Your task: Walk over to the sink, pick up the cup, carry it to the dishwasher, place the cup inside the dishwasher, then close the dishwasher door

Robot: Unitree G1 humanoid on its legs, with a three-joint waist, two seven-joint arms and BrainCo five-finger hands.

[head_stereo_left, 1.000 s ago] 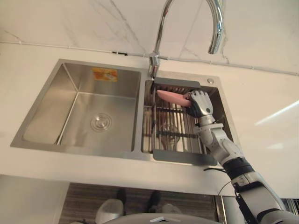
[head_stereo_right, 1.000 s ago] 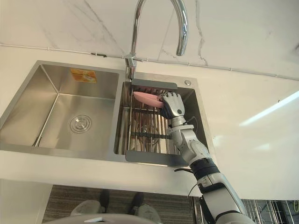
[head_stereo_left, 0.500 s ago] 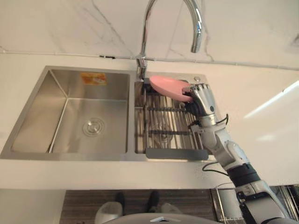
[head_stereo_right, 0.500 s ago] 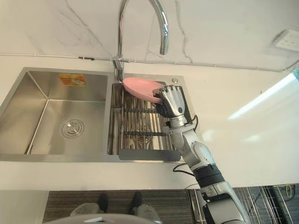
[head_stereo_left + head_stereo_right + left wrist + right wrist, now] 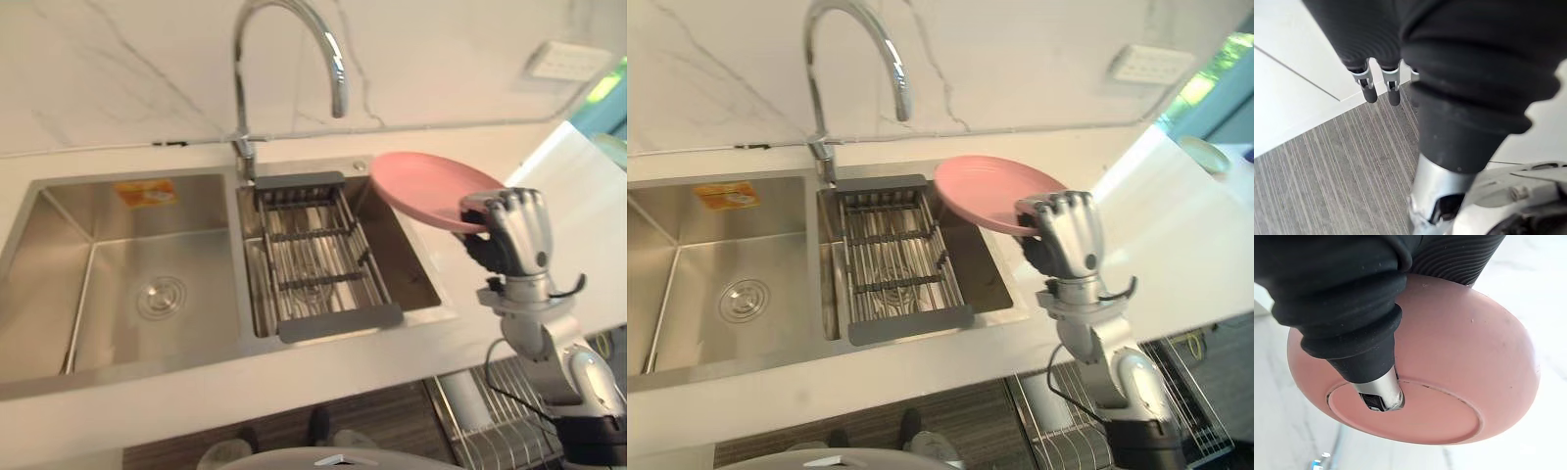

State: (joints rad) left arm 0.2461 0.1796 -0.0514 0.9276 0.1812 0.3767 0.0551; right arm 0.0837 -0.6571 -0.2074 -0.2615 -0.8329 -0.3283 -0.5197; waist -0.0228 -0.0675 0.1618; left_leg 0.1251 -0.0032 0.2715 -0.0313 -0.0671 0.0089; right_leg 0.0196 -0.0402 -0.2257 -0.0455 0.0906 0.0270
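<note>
Plate (image 5: 421, 186), pink, clamped in right robot hand (image 5: 511, 233) beside sink (image 5: 59, 284); left robot hand (image 5: 1382, 88) loose-fingered.

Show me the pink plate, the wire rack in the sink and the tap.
pink plate (image 5: 426, 184): left eye view, middle of its upper face.
wire rack (image 5: 313, 257): left eye view, bars near its middle.
tap (image 5: 239, 88): left eye view, upright part of its neck.
</note>
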